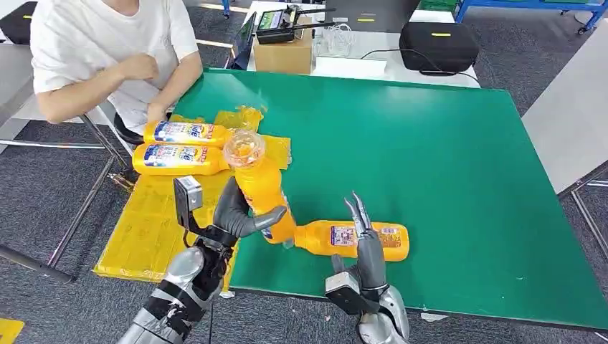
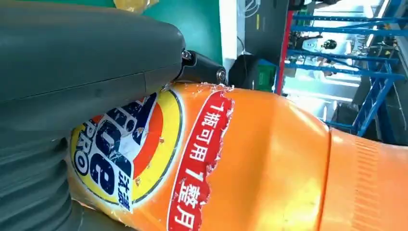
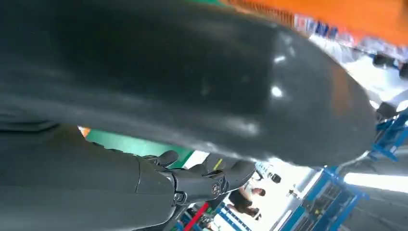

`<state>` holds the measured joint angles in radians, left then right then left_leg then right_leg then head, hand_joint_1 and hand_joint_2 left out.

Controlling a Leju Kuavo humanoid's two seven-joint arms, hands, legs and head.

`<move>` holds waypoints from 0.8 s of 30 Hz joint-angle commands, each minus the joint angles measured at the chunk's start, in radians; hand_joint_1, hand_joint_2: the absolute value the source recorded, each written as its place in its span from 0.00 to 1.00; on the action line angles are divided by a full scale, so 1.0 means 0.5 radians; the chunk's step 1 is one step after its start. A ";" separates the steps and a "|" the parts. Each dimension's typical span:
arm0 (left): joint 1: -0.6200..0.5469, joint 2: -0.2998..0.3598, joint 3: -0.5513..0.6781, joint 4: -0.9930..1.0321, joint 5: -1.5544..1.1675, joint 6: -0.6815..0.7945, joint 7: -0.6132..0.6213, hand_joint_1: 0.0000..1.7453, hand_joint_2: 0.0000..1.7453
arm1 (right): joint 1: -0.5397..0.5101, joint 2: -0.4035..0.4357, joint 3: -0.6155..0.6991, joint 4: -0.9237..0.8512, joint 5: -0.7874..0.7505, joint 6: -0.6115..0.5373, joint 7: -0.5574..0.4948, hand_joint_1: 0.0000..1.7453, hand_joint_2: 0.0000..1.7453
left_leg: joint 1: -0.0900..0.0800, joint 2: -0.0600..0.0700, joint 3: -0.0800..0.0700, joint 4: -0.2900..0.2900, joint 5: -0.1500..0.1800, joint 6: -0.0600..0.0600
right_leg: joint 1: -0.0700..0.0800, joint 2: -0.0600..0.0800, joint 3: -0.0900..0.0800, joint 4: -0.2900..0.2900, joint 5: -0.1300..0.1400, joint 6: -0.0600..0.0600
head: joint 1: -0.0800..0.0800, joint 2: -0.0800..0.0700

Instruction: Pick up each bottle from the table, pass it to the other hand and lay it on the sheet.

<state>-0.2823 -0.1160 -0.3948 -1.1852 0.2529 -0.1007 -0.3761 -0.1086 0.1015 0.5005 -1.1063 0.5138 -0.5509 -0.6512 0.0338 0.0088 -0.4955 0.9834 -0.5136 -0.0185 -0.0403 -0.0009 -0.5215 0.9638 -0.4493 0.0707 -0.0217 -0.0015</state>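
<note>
Left robot hand (image 1: pixel 240 215) around tilted orange bottle (image 1: pixel 262 190), lifted off table (image 1: pixel 444 165)

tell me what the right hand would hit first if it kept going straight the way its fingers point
Whether it would hit anything on the green table is unclear: the right hand points away from the robot, and the lying bottle sits below its fingers, but how high they are over it can't be judged. Whether they already touch is unclear.

Green table (image 1: pixel 444 165) bears one lying orange bottle (image 1: pixel 351 239) and yellow sheet (image 1: pixel 154 222).
</note>
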 commanded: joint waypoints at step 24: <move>-0.753 0.296 -0.044 1.289 -2.352 1.083 0.321 1.00 1.00 | 0.187 0.052 -0.091 -0.307 -0.162 0.107 -0.077 0.00 0.00 | 0.001 -0.003 0.002 -0.001 0.001 0.003 | 0.002 -0.002 0.002 0.000 0.000 -0.007 | 0.000 0.000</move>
<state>-0.3767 -0.0240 -0.4108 -1.0043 -0.7356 0.4715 -0.3410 0.0031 0.1247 0.4620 -1.2211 0.4456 -0.5241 -0.6867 0.0341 0.0090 -0.4953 0.9834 -0.5134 -0.0186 -0.0400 -0.0008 -0.5218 0.9640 -0.4493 0.0706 -0.0217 -0.0015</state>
